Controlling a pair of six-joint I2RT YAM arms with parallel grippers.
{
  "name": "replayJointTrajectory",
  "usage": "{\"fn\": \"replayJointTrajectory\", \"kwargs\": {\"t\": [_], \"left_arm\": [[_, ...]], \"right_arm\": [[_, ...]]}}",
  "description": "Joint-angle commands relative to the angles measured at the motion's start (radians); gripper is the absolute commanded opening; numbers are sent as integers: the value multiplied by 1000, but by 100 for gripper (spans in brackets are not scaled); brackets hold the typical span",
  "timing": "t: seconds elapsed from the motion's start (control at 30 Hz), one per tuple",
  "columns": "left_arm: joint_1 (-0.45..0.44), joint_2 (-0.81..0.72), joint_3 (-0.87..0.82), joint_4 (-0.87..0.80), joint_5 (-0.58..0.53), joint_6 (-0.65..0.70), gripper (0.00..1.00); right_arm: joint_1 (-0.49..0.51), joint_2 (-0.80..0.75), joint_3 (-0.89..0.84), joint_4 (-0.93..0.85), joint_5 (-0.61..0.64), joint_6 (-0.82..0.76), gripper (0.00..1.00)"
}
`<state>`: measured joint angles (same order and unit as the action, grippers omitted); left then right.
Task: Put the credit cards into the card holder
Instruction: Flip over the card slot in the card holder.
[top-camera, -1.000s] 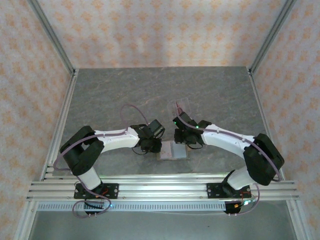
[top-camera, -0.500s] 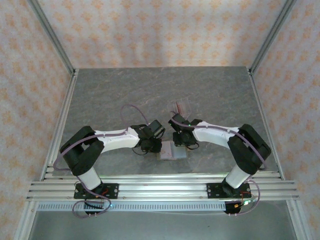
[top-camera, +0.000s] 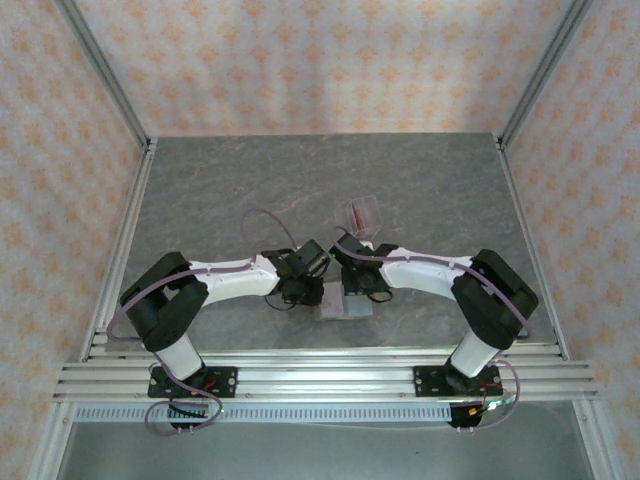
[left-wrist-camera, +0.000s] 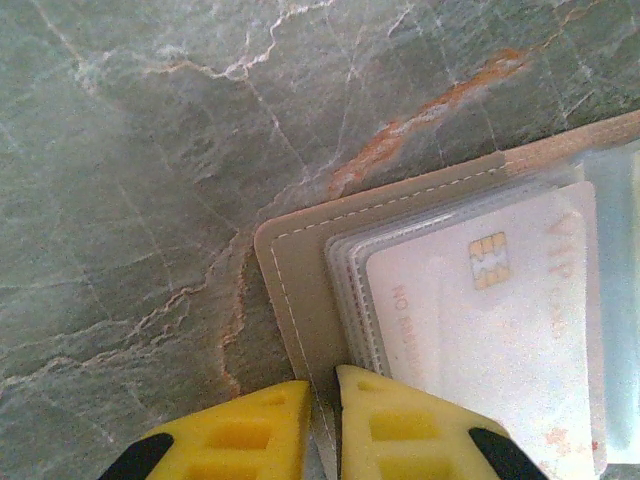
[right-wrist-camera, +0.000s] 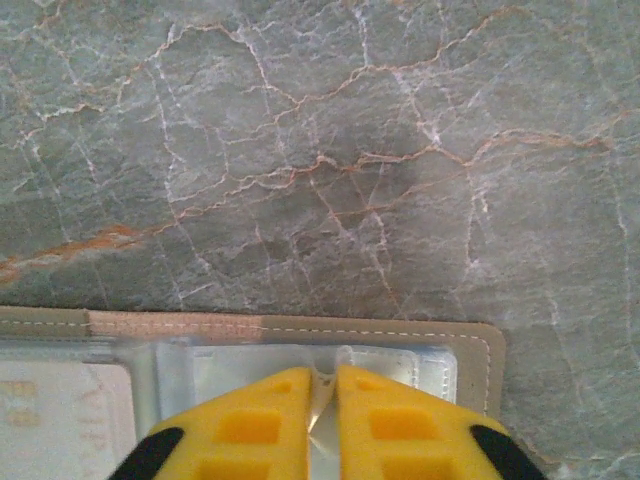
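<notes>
The tan-brown card holder (top-camera: 338, 309) lies open on the table, its pale clear sleeves facing up. My left gripper (left-wrist-camera: 322, 395) is shut on the holder's tan left border (left-wrist-camera: 300, 285), pinning it. A pale pink credit card (left-wrist-camera: 500, 310) with a gold chip sits inside a clear sleeve. My right gripper (right-wrist-camera: 322, 385) hangs over the holder's right half (right-wrist-camera: 470, 345) and is closing on the edge of a clear pocket (right-wrist-camera: 390, 362), at its notch. In the top view both grippers meet over the holder, left (top-camera: 305, 294) and right (top-camera: 352, 287).
A clear plastic rack (top-camera: 360, 213) with a reddish card in it stands just behind the right arm. Aluminium rails (top-camera: 320, 375) run along the near edge, and frame posts stand at both sides. Grey marble tabletop (top-camera: 220, 190) stretches behind the arms.
My right gripper has turned a little and come down onto the holder's right half. The left gripper has stayed put on the holder's edge.
</notes>
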<state>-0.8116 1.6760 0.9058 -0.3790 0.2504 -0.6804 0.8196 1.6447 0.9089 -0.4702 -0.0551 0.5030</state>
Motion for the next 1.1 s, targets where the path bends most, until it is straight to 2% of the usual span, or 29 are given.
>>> {"fn": "replayJointTrajectory", "kwargs": {"t": [0.0,0.07,0.33,0.67,0.97,1.07], "left_arm": [[-12,24,-23,-9,-11,2,15],[-12,24,-27,-8,-11,1,15],[-12,27,-34,2,-6,-5,15],[-16,34,-33,14,6,-13,15],[-18,33,-29,18,9,-19,15],[-17,28,-34,19,7,-22,15]], "right_arm": [[10,48,-48,-26,-19,18,5],[11,31,-35,-43,-5,13,0],[12,-21,78,-139,45,-21,0],[10,-24,131,-91,-101,35,0],[7,-37,86,54,-260,138,22],[1,-38,74,82,-297,166,24]]}}
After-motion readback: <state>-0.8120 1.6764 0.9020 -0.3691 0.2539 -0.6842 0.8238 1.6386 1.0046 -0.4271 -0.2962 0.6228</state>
